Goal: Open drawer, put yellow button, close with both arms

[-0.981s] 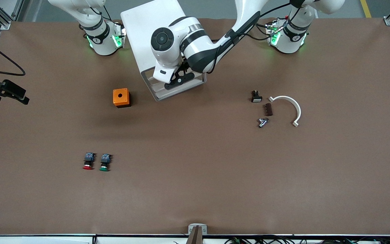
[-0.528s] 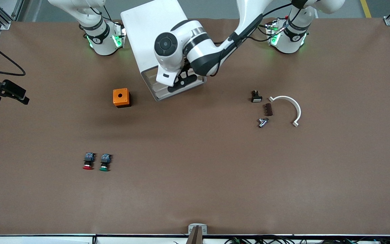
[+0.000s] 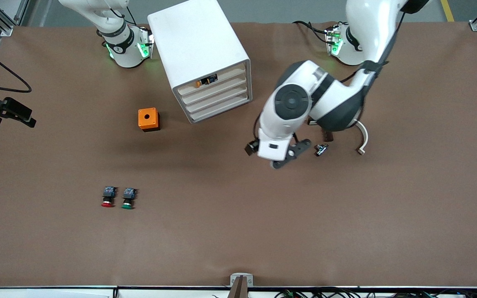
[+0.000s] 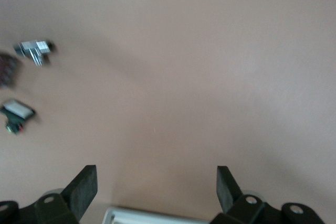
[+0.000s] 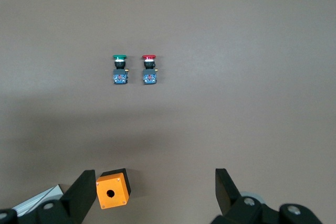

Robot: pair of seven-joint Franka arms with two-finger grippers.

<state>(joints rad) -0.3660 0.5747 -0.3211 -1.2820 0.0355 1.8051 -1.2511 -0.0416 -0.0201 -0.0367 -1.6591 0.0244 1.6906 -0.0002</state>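
Drawer [image 3: 207, 81], the uppermost of the white cabinet [image 3: 193, 41], appears nearly shut, with the yellow button [image 3: 199, 83] visible through its front; so the placing seems done and perhaps only a final push remains. Left gripper [image 3: 289, 154] hangs empty over bare table near the small metal part [image 3: 321, 149], fingers [image 4: 84, 190] spread apart; right gripper [image 5: 152, 192] waits high to the left of the orange cube [image 5: 112, 189], also spread, the red and green buttons [image 3: 117, 197] untouched.
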